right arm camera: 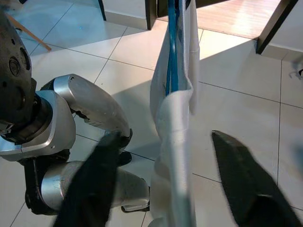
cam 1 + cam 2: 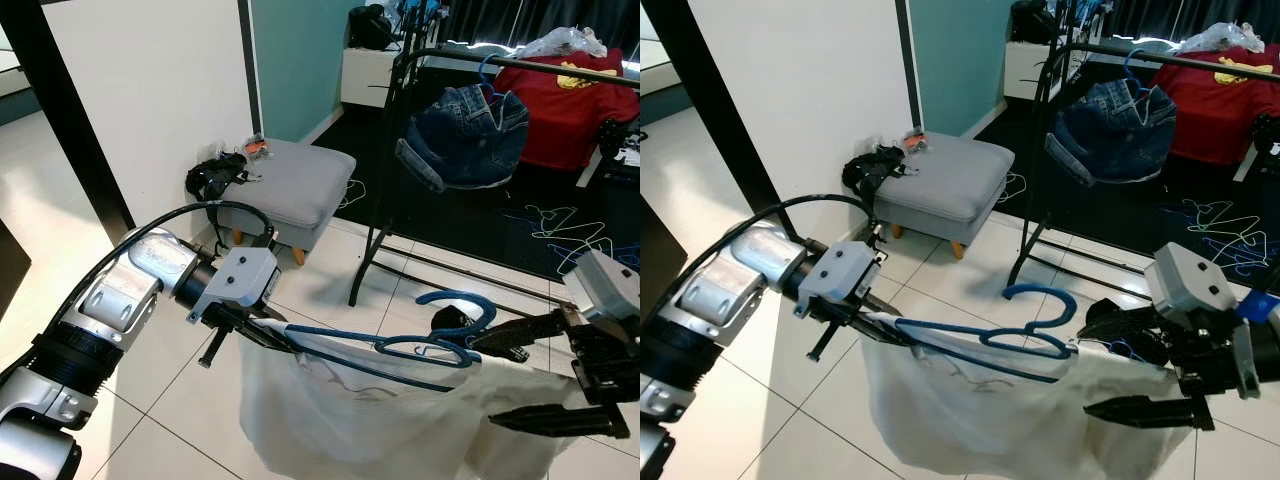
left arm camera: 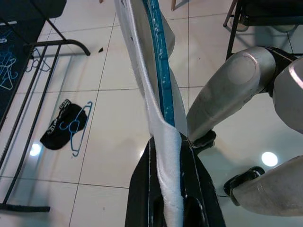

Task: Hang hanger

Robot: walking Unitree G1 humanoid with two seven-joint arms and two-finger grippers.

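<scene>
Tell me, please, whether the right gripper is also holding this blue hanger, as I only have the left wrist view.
Observer: No. The right gripper is open, one finger on either side of the white garment.
Operator: Where is the hook?
Observer: The blue hanger has its hook curling upward, just beside the right gripper's upper finger.
Operator: Is the rack close?
Observer: The black clothes rack stands ahead across the tiles, with a denim garment hanging on its rail.

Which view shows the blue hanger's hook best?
The right eye view: the blue hanger lies across the frame and its hook curls clear above the white garment. The left eye view shows it similarly. Both wrist views show just a blue edge wrapped in cloth.
</scene>
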